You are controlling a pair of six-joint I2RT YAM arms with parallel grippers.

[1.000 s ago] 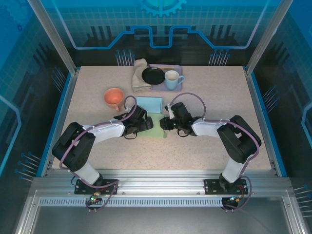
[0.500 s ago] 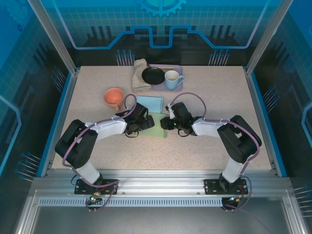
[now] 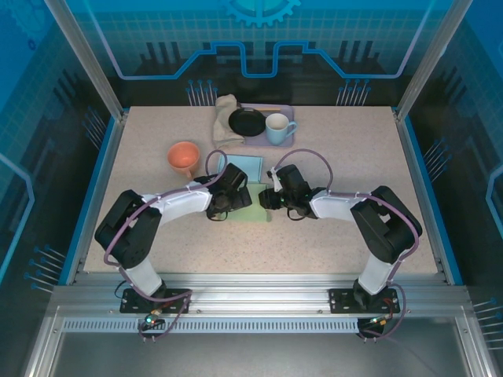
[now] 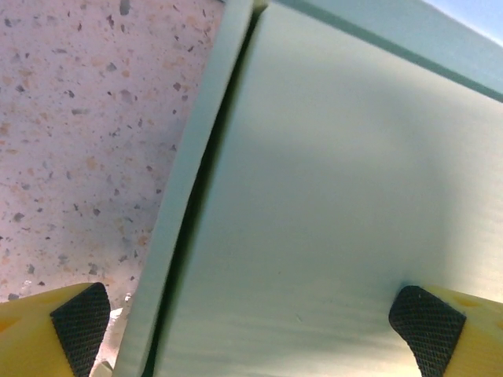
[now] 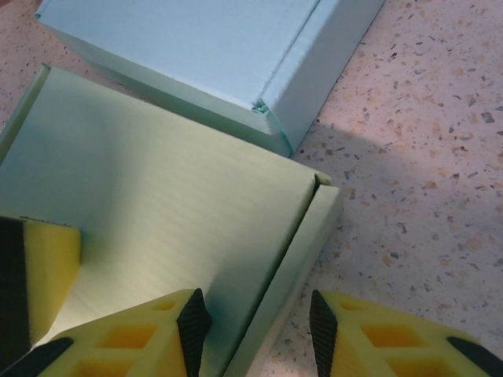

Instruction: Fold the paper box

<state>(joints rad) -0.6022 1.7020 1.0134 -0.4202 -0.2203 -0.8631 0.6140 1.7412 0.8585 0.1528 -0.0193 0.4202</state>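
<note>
Evidently mid-fold, the wide-open left tool and half-open right tool straddled side flaps of the paper box, which likely needed raising next.

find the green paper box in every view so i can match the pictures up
top external: the green box sits near the middle of the picture, just in front of the blue box.
left wrist: the green box spans the centre and right, with its side flap along the left.
right wrist: the green box is at lower left.
shared landmark: the blue box, right behind it.
</note>
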